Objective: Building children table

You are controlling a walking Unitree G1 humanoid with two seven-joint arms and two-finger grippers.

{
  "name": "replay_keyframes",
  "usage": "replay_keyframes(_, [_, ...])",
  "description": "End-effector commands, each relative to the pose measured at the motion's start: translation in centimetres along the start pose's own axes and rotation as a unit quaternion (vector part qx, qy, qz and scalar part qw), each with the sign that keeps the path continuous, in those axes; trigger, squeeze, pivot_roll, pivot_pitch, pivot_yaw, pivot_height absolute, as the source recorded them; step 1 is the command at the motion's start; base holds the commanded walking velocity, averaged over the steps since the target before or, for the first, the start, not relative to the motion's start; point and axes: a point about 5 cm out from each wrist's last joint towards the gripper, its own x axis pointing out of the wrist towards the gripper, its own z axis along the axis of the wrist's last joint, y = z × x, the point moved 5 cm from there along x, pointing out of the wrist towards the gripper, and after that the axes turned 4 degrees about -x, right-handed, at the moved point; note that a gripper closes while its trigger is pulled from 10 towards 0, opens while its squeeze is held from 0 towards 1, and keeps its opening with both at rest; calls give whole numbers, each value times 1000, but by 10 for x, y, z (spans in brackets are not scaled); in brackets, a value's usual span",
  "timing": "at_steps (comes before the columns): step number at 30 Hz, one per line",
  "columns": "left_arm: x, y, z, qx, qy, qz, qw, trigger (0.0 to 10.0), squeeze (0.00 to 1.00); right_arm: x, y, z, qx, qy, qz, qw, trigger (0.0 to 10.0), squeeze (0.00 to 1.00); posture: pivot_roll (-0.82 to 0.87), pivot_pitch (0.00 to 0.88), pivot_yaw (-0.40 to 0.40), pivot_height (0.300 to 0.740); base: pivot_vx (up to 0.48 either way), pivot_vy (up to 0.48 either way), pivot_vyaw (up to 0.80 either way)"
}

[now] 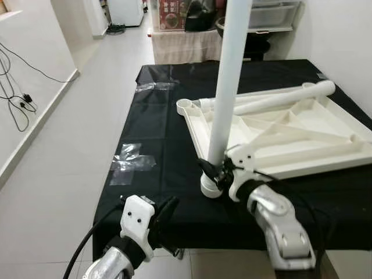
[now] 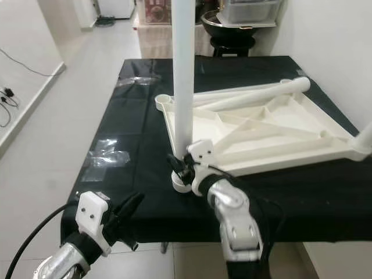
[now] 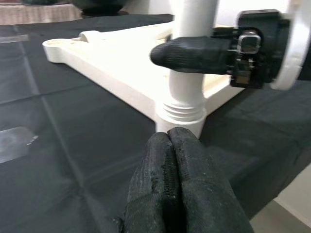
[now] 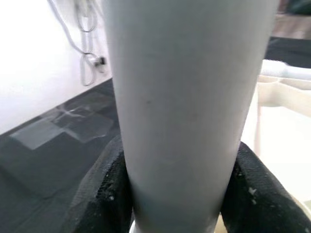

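Table leg [image 1: 226, 93] upright, right gripper [image 1: 216, 172] clamping base

Right pincer [image 1: 216, 172] raised from the near right, elbow bent, black fingers [image 4: 104, 187] clamped on either side of an upright white tube. Left pincer [image 3: 171, 182] low at near left, fingers pressed together, empty.

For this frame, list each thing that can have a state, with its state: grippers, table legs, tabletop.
Right gripper: shut on the upright leg, near its base.
Upright leg: standing vertical in the tabletop's near corner socket.
Tabletop: upside down on the black cloth, ribs facing up.
Loose leg: lying flat across the tabletop's far side, not mounted.
Left gripper: shut, holding nothing, low at the cloth's near edge.
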Motion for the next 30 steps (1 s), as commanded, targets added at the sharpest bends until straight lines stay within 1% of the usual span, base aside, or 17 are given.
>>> replay_keyframes(1, [-1, 1, -6, -3, 12, 1, 1000, 10000, 0, -4, -3, -18, 35, 24, 19, 999, 10000, 1000, 36, 163, 20, 740, 0, 0, 0])
replay_keyframes(3, [-1, 1, -6, -4, 12, 1, 1000, 10000, 0, -2, 4, 0, 27, -9, 73, 997, 10000, 1000, 37, 161, 21, 740, 0, 0, 0])
replay_keyframes(4, [-1, 1, -6, -4, 12, 1, 1000, 10000, 0, -2, 4, 0, 27, -9, 73, 997, 10000, 1000, 37, 161, 21, 740, 0, 0, 0])
replay_keyframes(6, [1, 1, -7, -6, 13, 0, 1000, 10000, 0, -4, 4, 15, 0, -32, 135, 990, 10000, 1000, 42, 151, 15, 740, 0, 0, 0])
replay_keyframes(7, [1, 1, -7, -6, 13, 0, 1000, 10000, 0, -4, 4, 15, 0, -32, 135, 990, 10000, 1000, 42, 151, 15, 740, 0, 0, 0])
replay_keyframes(9, [2, 1, -7, -7, 13, -1, 1000, 10000, 0, -4, -3, 23, -39, -32, 165, 985, 10000, 1000, 46, 149, 14, 740, 0, 0, 0])
replay_keyframes(10, [2, 1, -7, -7, 13, -1, 1000, 10000, 0, -4, -3, 23, -39, -32, 165, 985, 10000, 1000, 46, 149, 14, 740, 0, 0, 0])
replay_keyframes(11, [2, 1, -8, -7, 14, -1, 1000, 10000, 0, -5, -3, 26, -42, -30, 193, 980, 10000, 918, 48, 148, 13, 740, 0, 0, 0])
replay_keyframes(12, [2, 2, -8, -7, 14, -1, 1000, 10000, 0, -7, -1, 28, -46, -31, 222, 973, 10000, 0, 48, 148, 13, 740, 0, 0, 0])
replay_keyframes(13, [2, 2, -8, -7, 14, -1, 1000, 10000, 0, -7, -1, 28, -46, -31, 222, 973, 10000, 0, 48, 148, 13, 740, 0, 0, 0])
replay_keyframes(15, [3, 4, -9, -8, 16, 0, 1000, 10000, 0, -8, -4, 30, -45, -30, 265, 963, 10000, 0, 55, 144, 8, 740, 0, 0, 0])
replay_keyframes(20, [4, 5, -11, -8, 18, 0, 1000, 10000, 0, -6, -7, 35, -36, -33, 310, 950, 10000, 0, 62, 140, 13, 740, 0, 0, 0])
replay_keyframes(21, [4, 5, -12, -7, 19, 0, 1000, 10000, 0, -6, -7, 37, -27, -33, 327, 944, 4000, 0, 61, 141, 15, 740, 0, 0, 0])
replay_keyframes(22, [4, 5, -12, -7, 19, 0, 1000, 10000, 0, -6, -7, 37, -27, -33, 327, 944, 4000, 0, 61, 141, 15, 740, 0, 0, 0])
replay_keyframes(23, [4, 5, -12, -8, 19, -1, 1000, 10000, 0, -7, -7, 38, -21, -31, 340, 940, 0, 0, 61, 141, 15, 740, 0, 0, 0])
replay_keyframes(26, [5, 4, -13, -8, 21, -2, 1000, 10000, 0, -9, -7, 39, -16, -29, 361, 932, 0, 0, 61, 143, 11, 740, 0, 0, 0])
replay_keyframes(30, [5, 3, -14, -10, 21, 0, 1000, 10000, 0, -14, -8, 33, -20, -25, 360, 933, 0, 0, 57, 141, 6, 740, 0, 0, 0])
